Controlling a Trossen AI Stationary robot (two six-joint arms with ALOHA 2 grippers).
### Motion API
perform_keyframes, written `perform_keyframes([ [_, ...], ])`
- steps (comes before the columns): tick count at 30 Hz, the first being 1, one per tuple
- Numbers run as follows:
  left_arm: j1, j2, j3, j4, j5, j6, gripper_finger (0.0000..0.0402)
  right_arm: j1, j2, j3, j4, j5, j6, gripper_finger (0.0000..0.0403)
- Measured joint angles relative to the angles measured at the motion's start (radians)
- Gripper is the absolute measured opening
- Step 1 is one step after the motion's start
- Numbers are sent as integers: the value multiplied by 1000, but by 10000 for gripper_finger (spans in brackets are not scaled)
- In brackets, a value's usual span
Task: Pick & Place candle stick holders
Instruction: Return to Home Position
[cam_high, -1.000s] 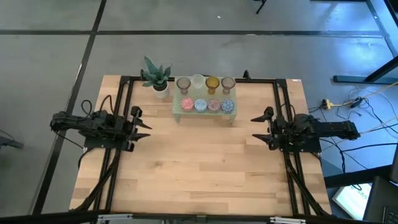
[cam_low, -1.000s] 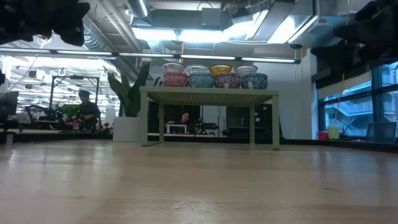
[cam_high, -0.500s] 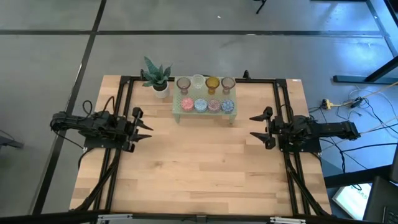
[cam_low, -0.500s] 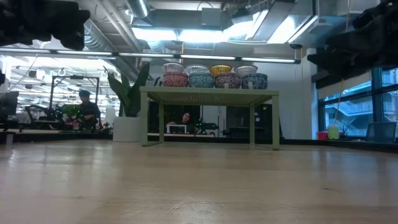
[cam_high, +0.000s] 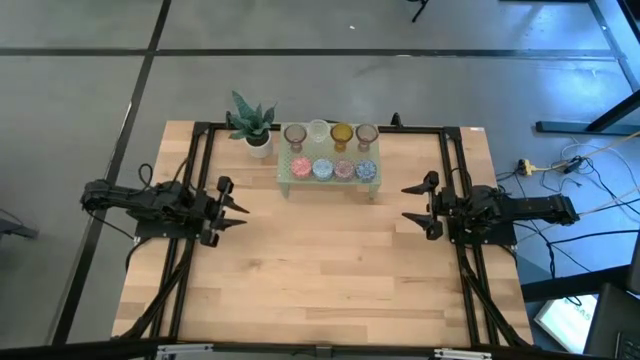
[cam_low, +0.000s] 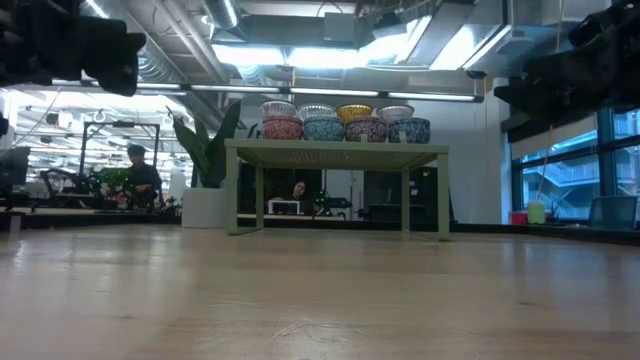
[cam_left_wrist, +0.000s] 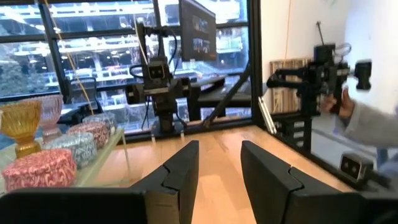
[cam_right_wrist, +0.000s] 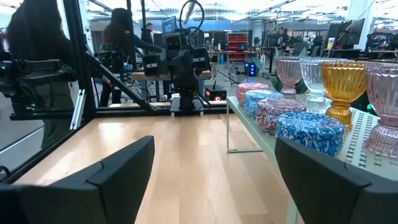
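Glass is what worries me. The candle stick holders (cam_high: 330, 150) sit in two rows of four on the pale green stand (cam_high: 330, 186), upper centre of the high view. The stemmed cups are behind and the speckled ones in front, packed so close I cannot tell whether they touch. The potted plant (cam_high: 250, 125) is just beside the stand's left end.

Both arms are well apart from it, at mid-height near either edge of the table (cam_high: 330, 290). The left gripper (cam_high: 232, 203) is empty with a moderate gap, and the right gripper (cam_high: 410, 203) is empty and spread wide.

I judge the placing finished, so the risk lies in parking. A sweep inward could clip a stand leg, and the top-heavy stemmed cups would topple first. A person's sleeve (cam_left_wrist: 373, 127) shows at the right of the left wrist view, so I'd watch there too.
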Motion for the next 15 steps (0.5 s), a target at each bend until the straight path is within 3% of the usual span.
perform_keyframes([
  [15, 0, 0, 0, -20, 6, -66, 116, 0, 0, 0, 0, 0, -3, 337],
])
